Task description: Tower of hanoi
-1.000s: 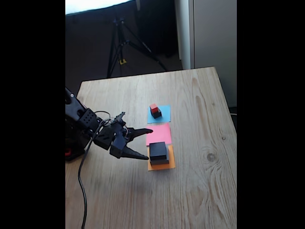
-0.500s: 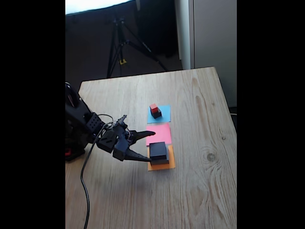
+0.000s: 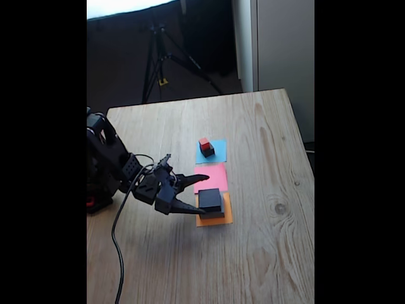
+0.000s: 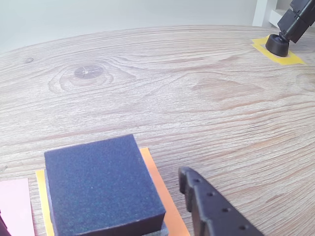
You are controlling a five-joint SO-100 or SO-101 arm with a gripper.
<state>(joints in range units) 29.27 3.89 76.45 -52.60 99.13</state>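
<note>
On the orange paper square (image 3: 215,219), the black slab (image 3: 210,200) lay over the grey slab (image 3: 212,215); the gripper (image 3: 200,194), jaws spread, flanked it. Bare table (image 3: 266,253) lay beyond.

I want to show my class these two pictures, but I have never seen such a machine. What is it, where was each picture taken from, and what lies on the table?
It is a small black robot arm on a wooden table. Its pincer has two pointed fingers, open and holding nothing. The fixed view looks down from across the table. The wrist view rides on the arm, so one finger shows near the bottom edge. Three paper squares lie in a row: blue, pink, orange. A black slab sits on a grey slab on the orange one, beside the pincer. On the blue one, a red cube tops a black cube.
</note>
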